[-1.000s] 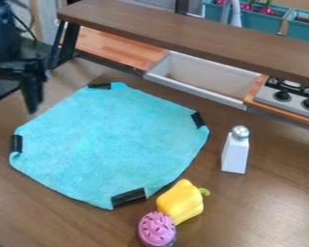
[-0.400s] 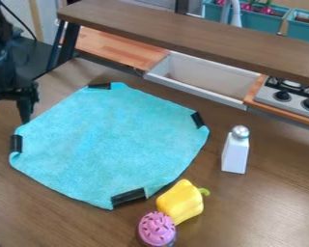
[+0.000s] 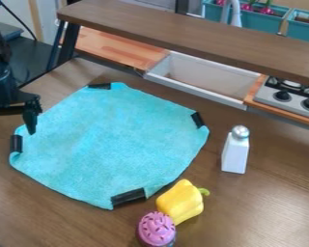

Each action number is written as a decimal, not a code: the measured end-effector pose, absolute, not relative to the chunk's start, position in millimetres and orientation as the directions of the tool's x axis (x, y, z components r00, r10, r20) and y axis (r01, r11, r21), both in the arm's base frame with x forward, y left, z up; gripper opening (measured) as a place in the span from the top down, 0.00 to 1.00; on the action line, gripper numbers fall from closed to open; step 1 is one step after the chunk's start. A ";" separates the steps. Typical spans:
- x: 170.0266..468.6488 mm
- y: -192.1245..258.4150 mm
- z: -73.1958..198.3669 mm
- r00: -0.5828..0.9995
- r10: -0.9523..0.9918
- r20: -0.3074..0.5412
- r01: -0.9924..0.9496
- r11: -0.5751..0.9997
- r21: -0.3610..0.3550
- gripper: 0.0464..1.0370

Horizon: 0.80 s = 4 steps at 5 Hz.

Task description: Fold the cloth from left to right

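Gripper at the left of the view, over the left corner of the cloth. Hangs with two fingers spread well apart, holding nothing; one fingertip in front of the cloth's edge, touching or not impossible to tell. Cloth flat and unfolded in the left and middle of the table, turquoise, with black strips at four corners. Just off its lower right edge, a yellow pepper, green stem to the right. Right beside that, a pink cupcake. Farther right, upright, a white shaker with a silver top. Behind, a sink and a stove, partly under a wooden shelf.
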State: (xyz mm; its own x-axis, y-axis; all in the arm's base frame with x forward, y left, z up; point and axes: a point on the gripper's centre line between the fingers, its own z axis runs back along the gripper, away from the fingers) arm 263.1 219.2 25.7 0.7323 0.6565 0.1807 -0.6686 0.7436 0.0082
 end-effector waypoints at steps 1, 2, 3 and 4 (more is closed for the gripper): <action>262.3 224.3 11.0 0.712 0.679 0.178 -0.693 0.721 0.021 0.04; 262.8 229.7 5.9 0.716 0.669 0.198 -0.689 0.723 0.049 0.04; 263.9 234.3 3.0 0.724 0.657 0.209 -0.681 0.729 0.069 0.04; 261.0 236.8 -8.3 0.711 0.674 0.200 -0.699 0.708 0.097 0.04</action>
State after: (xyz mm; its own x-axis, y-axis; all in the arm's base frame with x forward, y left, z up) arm 261.0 236.8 -8.3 0.7110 0.6742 0.1998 -0.6991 0.7084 0.0973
